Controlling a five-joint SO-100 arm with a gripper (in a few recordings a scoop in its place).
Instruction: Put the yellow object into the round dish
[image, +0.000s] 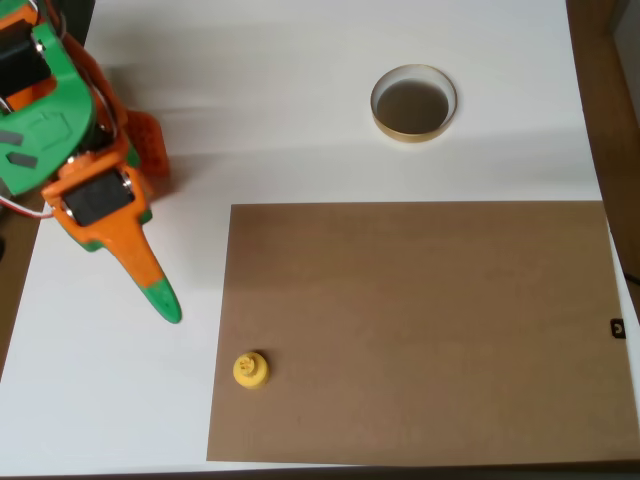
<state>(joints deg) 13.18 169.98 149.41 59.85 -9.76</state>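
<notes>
Fingers (160, 292) of the gripper (165, 303): seen from above as one tapered orange blade with a green tip; gap between the two not resolvable, so open or closed cannot be told. Nothing held. Tip over bare white table (300, 120), just left of the brown mat (430, 330), pointing toward the near right.

Near: yellow object (251, 370) upright on the mat's near-left corner zone, knob up, close to the mat's left edge. Lies near and slightly right of the gripper tip, apart from it, no contact.

Middle: mat otherwise bare, flat, no obstacles along a path toward the far side.

Far: round dish (414, 103) on the white table beyond the mat's far edge, right of centre, well apart from the yellow object. Thin pale rim, dark inside, nothing in it.

Step in hand, judged: approach and grasp, already under way.

For a good grasp:
- Confirm jaw opening before descent, wider than the round base.
- Centre over the piece, then descend straight; a slanted approach likely nudges a light plastic piece along the mat.
- Close on the base rather than the narrow knob; knob grip likely to let it pivot or slip.
- Lift clear of the mat before swinging far-right.
- Release low over the dish centre; a high drop risks a bounce over the shallow rim.
</notes>
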